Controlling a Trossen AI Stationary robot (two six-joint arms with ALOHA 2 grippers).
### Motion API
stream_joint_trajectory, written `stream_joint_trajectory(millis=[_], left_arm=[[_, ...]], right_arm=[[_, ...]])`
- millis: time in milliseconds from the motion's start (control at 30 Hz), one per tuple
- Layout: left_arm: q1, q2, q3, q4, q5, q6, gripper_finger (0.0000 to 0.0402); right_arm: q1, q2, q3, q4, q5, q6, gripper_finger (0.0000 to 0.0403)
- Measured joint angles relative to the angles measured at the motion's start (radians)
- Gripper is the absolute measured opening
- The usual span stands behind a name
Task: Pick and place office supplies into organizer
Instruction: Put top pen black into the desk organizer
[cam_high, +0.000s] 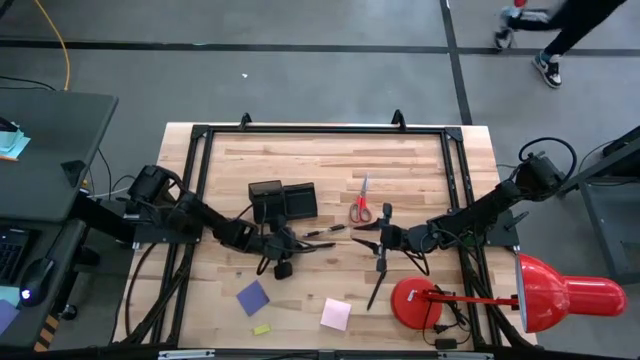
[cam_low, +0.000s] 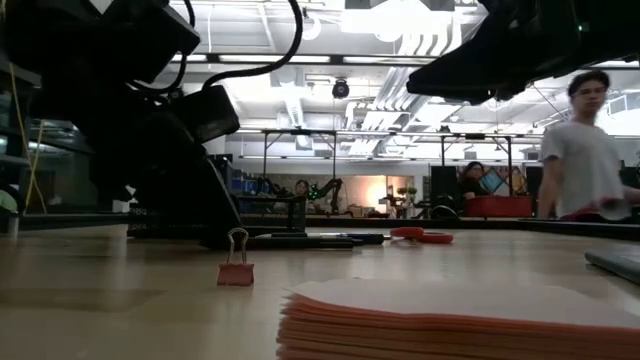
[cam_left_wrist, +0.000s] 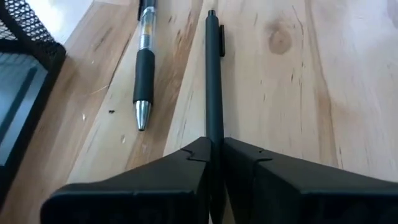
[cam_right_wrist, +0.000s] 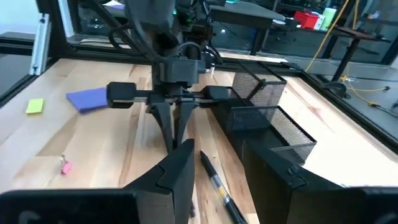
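Now thin dark pen (cam_left_wrist: 213, 74) — pinched between left gripper (cam_left_wrist: 214, 155) fingers (tabletop).

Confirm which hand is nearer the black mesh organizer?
Left. The left hand sits just below the organizer in the high view, shut on a thin black pen. The right hand waits farther off, beyond the red-handled scissors.
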Motion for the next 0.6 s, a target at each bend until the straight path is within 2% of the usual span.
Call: stream_joint_trajectory(millis=[167,233,600], left_arm=[[-0.011,0.001,0.012,0.001,0.02,-0.001,0.0007],[-0.023,-0.001,0.014,0.027,-0.014,-0.001,0.0001],[-0.075,0.001,0.013,0.1,-0.047,0.035,0.0003]], right_arm=[[0.0,0.0,0.0,-0.007,0.017,-0.002,0.0126],[0.0,0.0,0.0,-0.008,0.017,-0.002,0.0126],[0.0,0.0,0.0,-0.033,0.066,-0.002,0.0126]])
